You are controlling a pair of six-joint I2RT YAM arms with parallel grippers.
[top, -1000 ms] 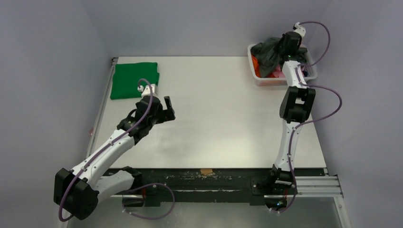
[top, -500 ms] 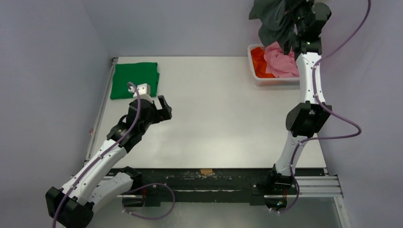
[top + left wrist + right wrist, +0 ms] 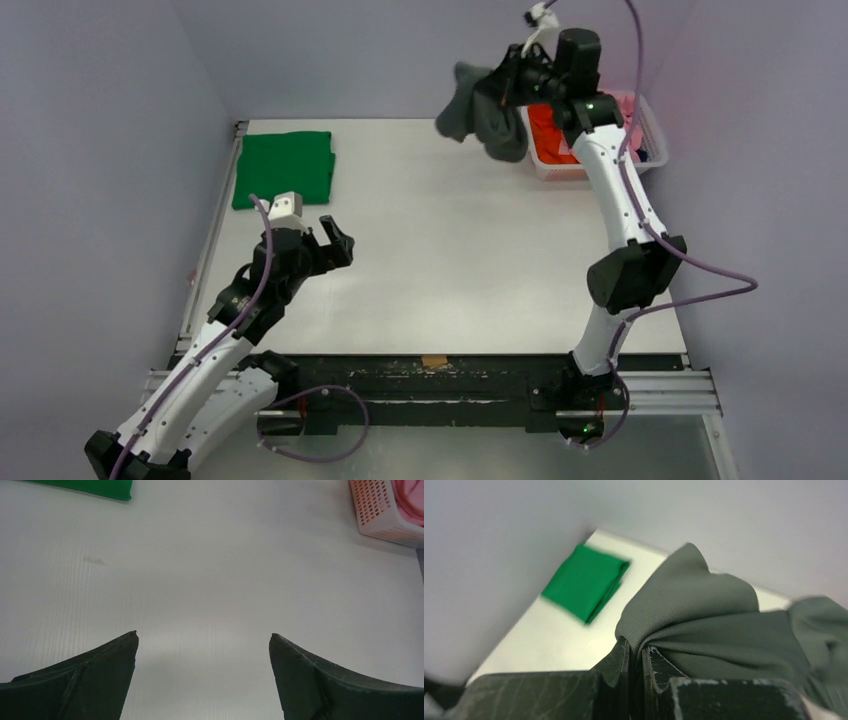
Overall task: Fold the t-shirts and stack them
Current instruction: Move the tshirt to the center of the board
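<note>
Since half a second ago the right arm has swung left, carrying the dark charcoal-grey short-sleeved cloth shirt (image 3: pixel 482 115) from above the white plastic mesh basket (image 3: pixel 560 170) out over the far right part of the white worktop (image 3: pixel 450 260). The left arm has drawn back a little toward its base.

The right fingers (image 3: pixel 639 652) are pinched tight on a gathered fold of the grey shirt. The rest of it hangs bunched in the air, trailing left and down from the grip, clear of the worktop and just left of the basket.

The left fingers (image 3: pixel 337 235) are spread wide with nothing between them, hovering well above the left side of the worktop, well apart from the hanging shirt.

The bright green cloth shirt (image 3: pixel 283 168) lies folded flat at the far left corner, much nearer the left arm.

The next move likely calls for laying the grey shirt on the bare middle, which lies nearer and to the left of the grip. Only the right arm has it, so spreading it flat would need the left fingers to cross toward it.
</note>
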